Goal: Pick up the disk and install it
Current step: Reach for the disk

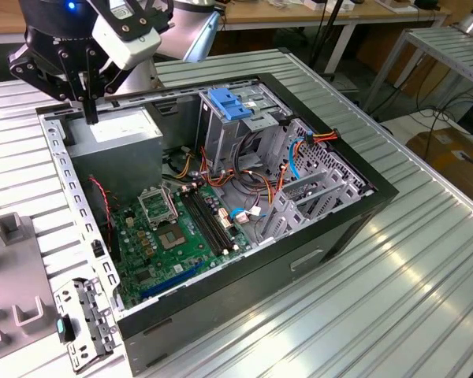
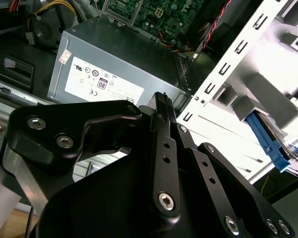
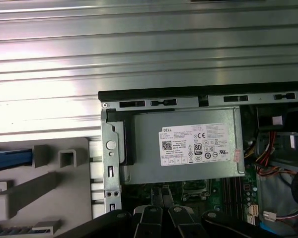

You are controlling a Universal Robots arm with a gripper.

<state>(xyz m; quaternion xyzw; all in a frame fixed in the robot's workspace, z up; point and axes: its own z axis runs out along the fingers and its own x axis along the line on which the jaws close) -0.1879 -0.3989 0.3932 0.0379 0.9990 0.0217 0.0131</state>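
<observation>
Nearest in the exterior view, a loose metal bracket point(image 1: 83, 323) lies on the ribbed counter point(image 1: 394, 299) by the corner of the open computer case point(image 1: 315, 252). Inside the case sits the green circuit board point(image 1: 177, 236), and beyond it a blue latch plate point(image 1: 230, 106) tops the drive cage. At the far corner the fingers point(image 1: 90, 110) hang pressed together, holding nothing, above the grey box point(image 1: 118, 130) with a white sticker. In the first wrist view the disk point(image 3: 10, 159), seen by its blue rail, rests in a grey holder point(image 3: 64, 188) outside the case, apart from the fingers.
</observation>
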